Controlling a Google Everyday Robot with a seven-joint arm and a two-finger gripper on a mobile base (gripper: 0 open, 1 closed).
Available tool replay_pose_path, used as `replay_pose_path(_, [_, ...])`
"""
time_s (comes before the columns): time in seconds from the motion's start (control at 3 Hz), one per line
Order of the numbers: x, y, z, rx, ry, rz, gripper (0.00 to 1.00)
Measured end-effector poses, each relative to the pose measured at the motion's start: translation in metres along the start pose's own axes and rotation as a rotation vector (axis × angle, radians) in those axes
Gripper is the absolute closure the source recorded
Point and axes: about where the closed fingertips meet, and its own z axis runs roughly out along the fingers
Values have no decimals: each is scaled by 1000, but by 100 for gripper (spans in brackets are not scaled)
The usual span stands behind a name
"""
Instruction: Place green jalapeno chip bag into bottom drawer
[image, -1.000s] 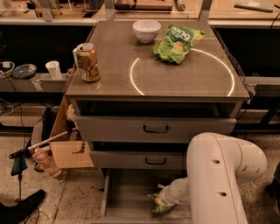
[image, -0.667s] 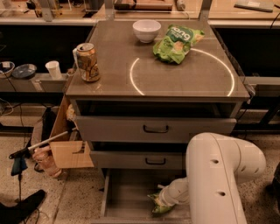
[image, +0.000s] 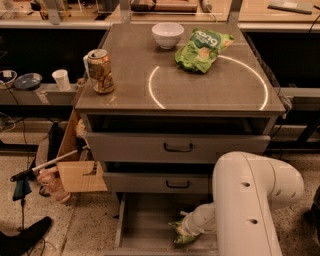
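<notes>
Okay, gripper (image: 190, 229) is down in the open bottom drawer (image: 145, 220) at the green jalapeno chip bag (image: 179, 237), near the middle, grip I can't tell; I'd release once it lies flat, then back out straight up.

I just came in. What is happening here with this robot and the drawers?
The robot's one arm reaches down into the open bottom drawer. Its gripper is at the green jalapeno chip bag, which is low inside that drawer, near its front. On the cabinet top, a white bowl, a can and a green bag sit far from the arm.
</notes>
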Motion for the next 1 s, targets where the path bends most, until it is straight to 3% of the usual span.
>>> replay_pose_path(0.67, [0,0,0,0,0,0,0])
replay_pose_path(1.0, [0,0,0,0,0,0,0])
